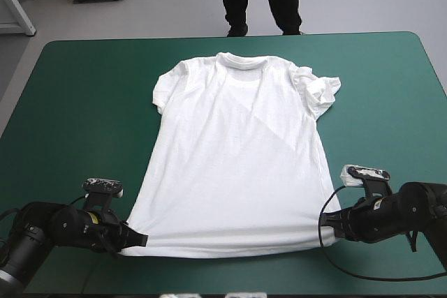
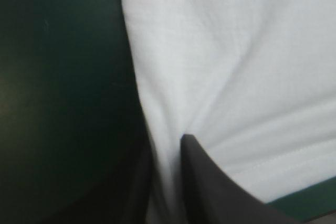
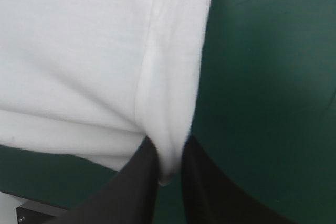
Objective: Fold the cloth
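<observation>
The white T-shirt is spread out on the teal-green cover, collar toward the far edge and hem held up off the cover toward the near edge. Its right sleeve is crumpled. My left gripper sits low at the hem's left corner, shut on the T-shirt, with cloth pinched between the fingers. At the hem's right corner my right gripper is likewise shut on the T-shirt, and a fold of fabric runs down between its fingers.
Bare teal-green cover stretches on both sides of the shirt and in a narrow strip along the near edge.
</observation>
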Controlling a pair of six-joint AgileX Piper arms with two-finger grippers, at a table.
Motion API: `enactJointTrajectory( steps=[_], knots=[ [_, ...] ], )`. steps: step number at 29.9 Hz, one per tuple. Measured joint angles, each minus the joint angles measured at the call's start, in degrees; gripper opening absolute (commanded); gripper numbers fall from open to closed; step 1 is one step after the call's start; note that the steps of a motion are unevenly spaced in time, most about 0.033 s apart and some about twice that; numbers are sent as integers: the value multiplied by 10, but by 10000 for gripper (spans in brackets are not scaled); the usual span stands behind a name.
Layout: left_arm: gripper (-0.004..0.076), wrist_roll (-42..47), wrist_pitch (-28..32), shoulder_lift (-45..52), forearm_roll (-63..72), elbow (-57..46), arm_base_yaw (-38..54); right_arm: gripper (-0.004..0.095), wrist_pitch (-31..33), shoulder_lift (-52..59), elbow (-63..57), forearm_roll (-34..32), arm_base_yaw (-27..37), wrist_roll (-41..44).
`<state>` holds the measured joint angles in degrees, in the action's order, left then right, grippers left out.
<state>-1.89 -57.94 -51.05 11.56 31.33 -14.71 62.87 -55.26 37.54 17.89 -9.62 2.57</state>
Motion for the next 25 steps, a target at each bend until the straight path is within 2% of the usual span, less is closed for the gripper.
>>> enactJointTrajectory(
  steps=[2,4,8,15,25],
  knots=[
    [535,-6,-4,0,1,0,0,596,2,0,0,7,0,-1],
    [608,-11,-20,0,2,5,0,639,6,0,2,10,0,-1],
    [586,-11,-60,0,4,54,0,578,22,0,37,10,0,2],
    [568,13,-50,-23,-45,180,0,531,1,-6,150,-15,0,14],
    [568,19,-41,-220,-73,386,0,509,-5,-59,261,-28,0,27]
  ],
)
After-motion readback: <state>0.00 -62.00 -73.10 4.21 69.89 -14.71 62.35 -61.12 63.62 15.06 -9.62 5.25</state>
